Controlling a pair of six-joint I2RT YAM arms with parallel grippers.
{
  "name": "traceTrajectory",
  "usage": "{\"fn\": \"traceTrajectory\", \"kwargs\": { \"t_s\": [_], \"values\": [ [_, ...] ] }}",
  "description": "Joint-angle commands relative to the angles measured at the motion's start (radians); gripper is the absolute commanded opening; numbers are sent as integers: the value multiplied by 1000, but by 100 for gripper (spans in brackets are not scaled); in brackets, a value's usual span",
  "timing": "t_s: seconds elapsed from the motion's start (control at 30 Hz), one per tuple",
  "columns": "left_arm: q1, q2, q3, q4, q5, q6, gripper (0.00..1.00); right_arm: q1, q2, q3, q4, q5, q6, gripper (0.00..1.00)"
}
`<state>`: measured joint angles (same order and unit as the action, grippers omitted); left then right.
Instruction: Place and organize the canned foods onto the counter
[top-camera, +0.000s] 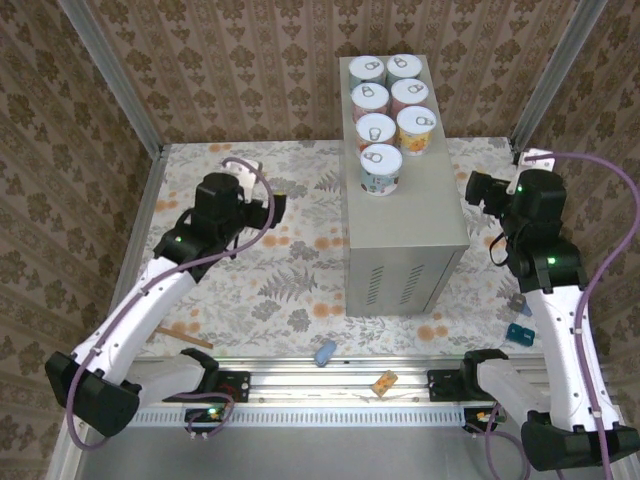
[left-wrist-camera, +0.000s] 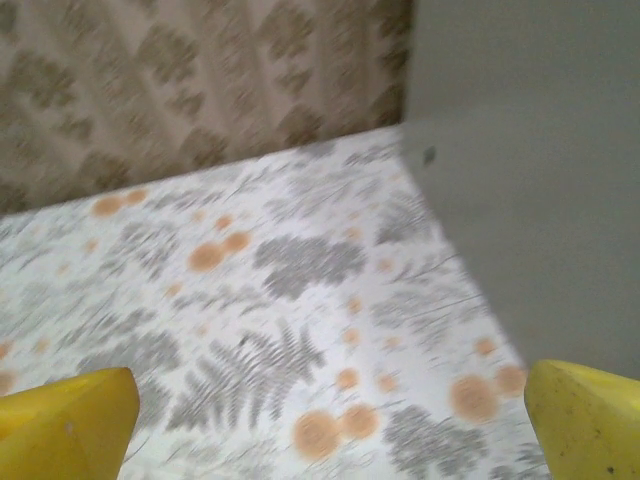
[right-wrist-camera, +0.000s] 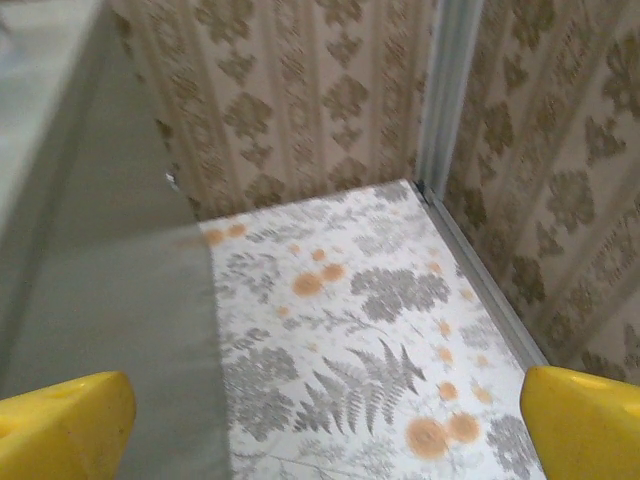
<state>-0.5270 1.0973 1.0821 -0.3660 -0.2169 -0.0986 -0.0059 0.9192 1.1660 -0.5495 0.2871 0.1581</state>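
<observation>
Near edge first: a blue lump (top-camera: 325, 352) and a tan block (top-camera: 384, 382) lay by the rail at 6 o'clock, not our cargo. Moving up, the left gripper (left-wrist-camera: 320, 430) hung at 9 o'clock of the counter (top-camera: 405, 215), yellow fingertips (left-wrist-camera: 62, 424) spread wide w/ nothing but floral floor between them. Same story at 3 o'clock: the right gripper (right-wrist-camera: 320, 430) was gaping and empty, the grey wall of the box just beside it. The counter itself was a tall grey box w/ vent slits on the near face and a flat top. At its 12 o'clock end sat the canned foods (top-camera: 390, 115), all seven: three pairs in two neat columns, plus a lone can (top-camera: 380, 168) at 6 o'clock of the pack. They had silvery pull-tab lids and pastel labels, one clearly orange on the right column. By my read the job was approx done, w/ only tidying left. To do that well, I'd say come in high, over the lids, and ease the lone can square w/ its column, not swiping sideways, since one bump could topple neighbours off the edge.
</observation>
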Motion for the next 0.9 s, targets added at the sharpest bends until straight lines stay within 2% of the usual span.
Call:
{"fn": "traceTrajectory", "kwargs": {
  "t_s": [0.0,0.1,0.23,0.47,0.67,0.87],
  "values": [
    [94,-30,-61,43,-86,-36,100,-26,-16,-79,6,51,37,100],
    [205,-11,-124,49,-87,-80,100,-44,-6,-153,65,54,55,100],
    [300,31,-214,94,-130,-124,100,-56,17,-251,149,76,69,100],
    [313,49,-450,389,-348,-8,100,-86,170,-410,353,88,89,100],
    [331,73,-565,579,-369,10,100,-89,327,-464,506,93,133,100],
    [347,161,-717,935,-362,32,100,-89,446,-583,800,86,137,100]
  ]
}}
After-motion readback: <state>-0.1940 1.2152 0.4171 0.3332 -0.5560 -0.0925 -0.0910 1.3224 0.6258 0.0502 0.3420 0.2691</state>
